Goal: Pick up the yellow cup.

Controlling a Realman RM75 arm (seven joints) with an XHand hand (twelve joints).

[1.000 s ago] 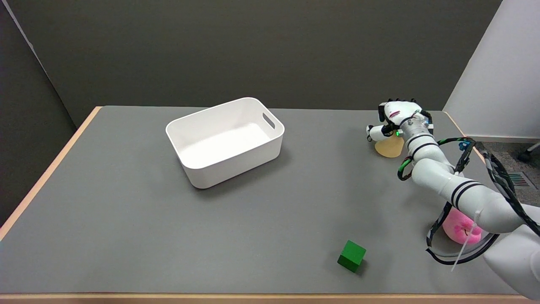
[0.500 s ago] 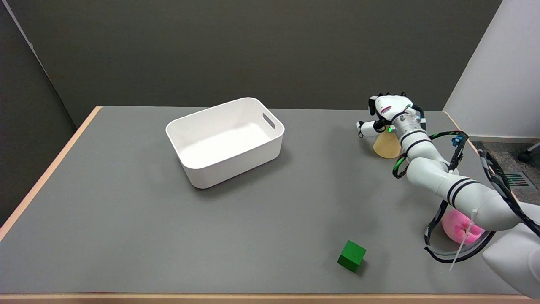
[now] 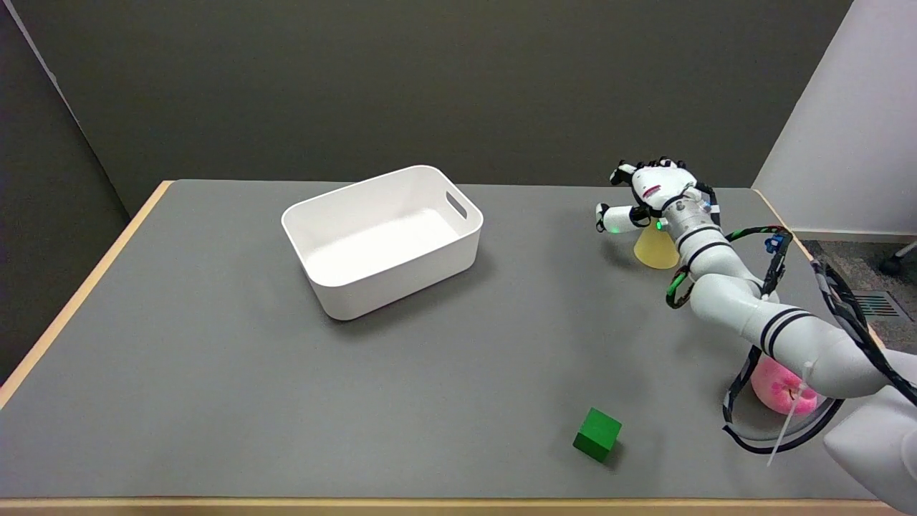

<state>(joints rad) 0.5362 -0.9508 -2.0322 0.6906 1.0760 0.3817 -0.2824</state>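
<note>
Cup: yellow cup [image 3: 655, 251] stands upside down, wide rim on the tabletop [image 3: 215, 373], at the far right; its narrow top is hidden behind the hand.
Hand: right hand [image 3: 655, 193] sits over the cup's top, thumb stuck out to the left and fingers curled away from the camera; whether they pinch the cup or are merely spread around it, I cannot tell from this view.
Step (judged): closing a top grasp on the cup, lift not yet begun; the rim looks to be resting on the tabletop.
Technique: centre the palm over the cup's axis first. The wall tapers upward, so a squeeze high on it would tend to slip off; get the fingers low, with the thumb opposite them, then close evenly.
Lift: raise straight up, slowly, with the wrist level; a sideways pull could tip or skid a light cup.
Risk: an uneven close may shove the cup toward the right edge of the tabletop.
Nearby: white bin [image 3: 383, 240], green cube [image 3: 597, 433] and pink toy [image 3: 779, 387] are well apart from the cup, no obstruction.
Writing: a small red mark on the back of the hand, too small to read; no other labels visible.
</note>
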